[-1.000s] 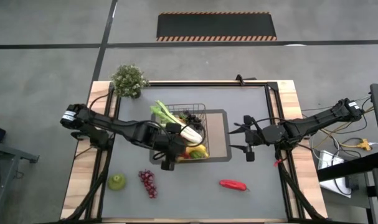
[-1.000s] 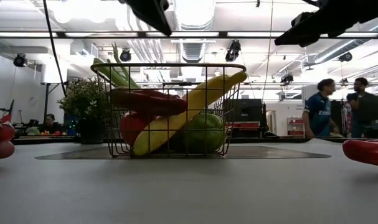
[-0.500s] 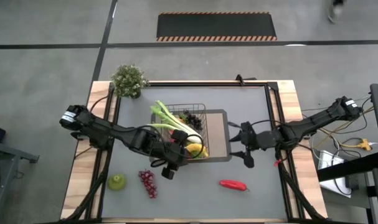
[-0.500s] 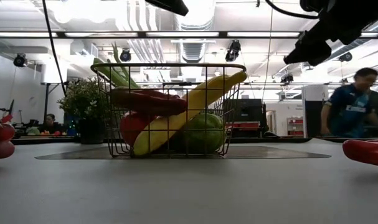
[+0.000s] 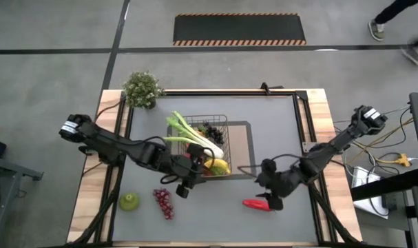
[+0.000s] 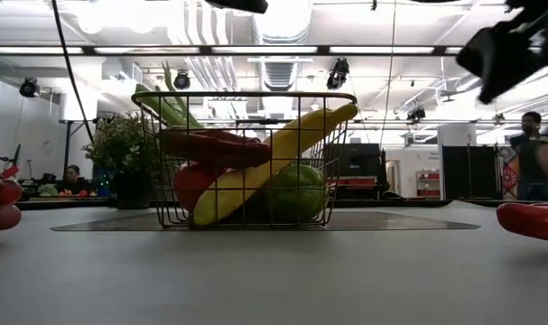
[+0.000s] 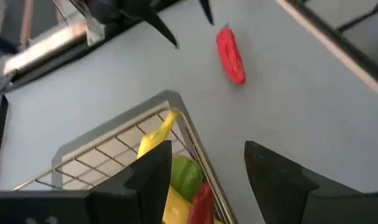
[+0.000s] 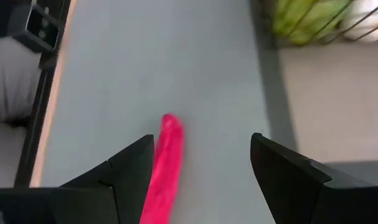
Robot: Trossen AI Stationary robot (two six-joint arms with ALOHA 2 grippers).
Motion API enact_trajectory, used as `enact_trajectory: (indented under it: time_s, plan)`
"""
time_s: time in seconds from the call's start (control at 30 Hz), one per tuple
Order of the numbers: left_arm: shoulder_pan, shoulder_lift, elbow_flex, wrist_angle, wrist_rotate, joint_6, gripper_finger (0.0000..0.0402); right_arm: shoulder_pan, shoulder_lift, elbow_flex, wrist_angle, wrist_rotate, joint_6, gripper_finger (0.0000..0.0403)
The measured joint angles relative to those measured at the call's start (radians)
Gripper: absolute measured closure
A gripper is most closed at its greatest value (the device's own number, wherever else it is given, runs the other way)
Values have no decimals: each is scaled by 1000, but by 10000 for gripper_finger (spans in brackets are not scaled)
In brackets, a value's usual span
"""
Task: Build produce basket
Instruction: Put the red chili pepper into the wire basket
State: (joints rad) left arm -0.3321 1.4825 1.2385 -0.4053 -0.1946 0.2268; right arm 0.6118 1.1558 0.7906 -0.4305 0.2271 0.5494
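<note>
Red pepper (image 5: 257, 204) lies on the tabletop (image 5: 277, 138) directly beneath the right tool (image 5: 269, 198), which has travelled from beside the basket (image 5: 207, 148) down to this position; its fingers (image 8: 288, 180) are spread, still well above the pepper, gripping nothing. Left tool (image 5: 183, 189) has shifted slightly off the basket's near corner and stands open and empty. Basket holds leek (image 5: 195, 136), banana (image 6: 274, 162) and other produce. Grapes (image 5: 163, 202) lie just beside the left tool; green pear (image 5: 129, 201) farther out. Potted plant (image 5: 142, 89) stands well apart from both tools. No obstruction separates the right tool from the pepper
</note>
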Motion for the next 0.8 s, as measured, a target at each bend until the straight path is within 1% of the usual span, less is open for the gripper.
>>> enact_trajectory:
  time_s: [0.23,0.43,0.63,0.7,0.8]
  plan:
    - [-1,-82,-92,110,-1,-6,217,93,121,103,-84,0,173,153]
    - [-4,-113,-96,116,-2,-10,217,147,254,237,-280,0,300,152]
    - [-12,-130,-99,110,-3,-10,217,164,414,340,-450,0,365,153]
    - [-17,-131,-100,109,-4,-10,217,167,450,361,-454,-1,367,154]
    - [-21,-133,-100,109,-4,-10,217,169,464,378,-449,-2,357,154]
